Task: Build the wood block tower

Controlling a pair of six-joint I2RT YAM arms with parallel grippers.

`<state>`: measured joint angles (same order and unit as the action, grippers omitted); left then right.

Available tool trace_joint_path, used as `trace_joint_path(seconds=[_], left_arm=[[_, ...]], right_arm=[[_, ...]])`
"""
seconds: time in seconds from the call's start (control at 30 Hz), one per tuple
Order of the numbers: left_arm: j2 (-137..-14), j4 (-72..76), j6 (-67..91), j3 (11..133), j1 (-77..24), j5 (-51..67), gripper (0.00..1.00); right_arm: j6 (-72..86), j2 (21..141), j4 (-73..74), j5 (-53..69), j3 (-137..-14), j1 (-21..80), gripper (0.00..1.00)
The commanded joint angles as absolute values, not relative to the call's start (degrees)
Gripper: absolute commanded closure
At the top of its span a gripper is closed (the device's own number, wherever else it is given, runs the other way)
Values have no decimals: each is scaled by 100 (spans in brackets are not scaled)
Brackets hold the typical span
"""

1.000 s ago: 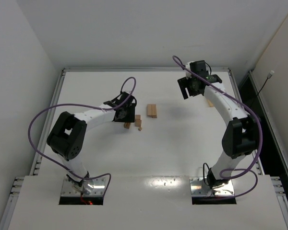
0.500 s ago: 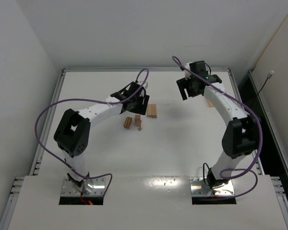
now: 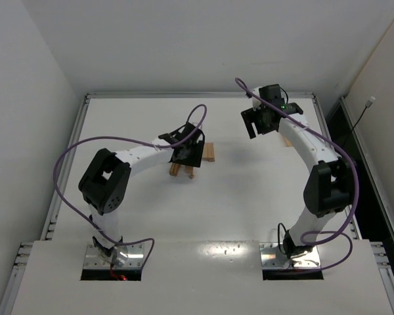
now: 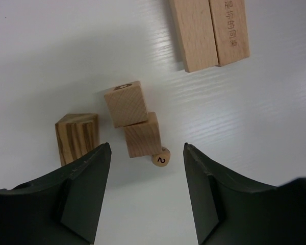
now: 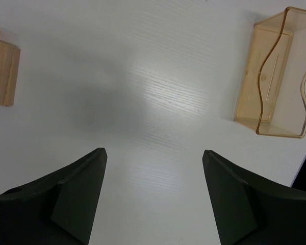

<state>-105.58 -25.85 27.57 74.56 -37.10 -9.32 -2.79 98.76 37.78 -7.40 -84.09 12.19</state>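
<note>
Now the left gripper (image 4: pixel 145 149) hovers over the loose blocks (image 4: pixel 128 104), fingers apart and empty, probably to choose one for the tower (image 4: pixel 209 31), so far only two laid flat just beyond. The right gripper (image 5: pixel 153 153) hangs wide open near the tray (image 5: pixel 275 76), out of the way.
</note>
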Motion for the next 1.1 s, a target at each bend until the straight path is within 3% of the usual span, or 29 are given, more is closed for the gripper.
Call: trace_joint_path(seconds=[0.0, 1.07], left_arm=[[-10468, -2531, 3005, 7515, -3814, -1089, 44], [-11408, -2821, 3357, 8104, -3762, -1529, 51]], right_arm=[[-193, 9765, 3683, -703, -8402, 1204, 27], [-141, 9976, 3841, -545, -8569, 1151, 27]])
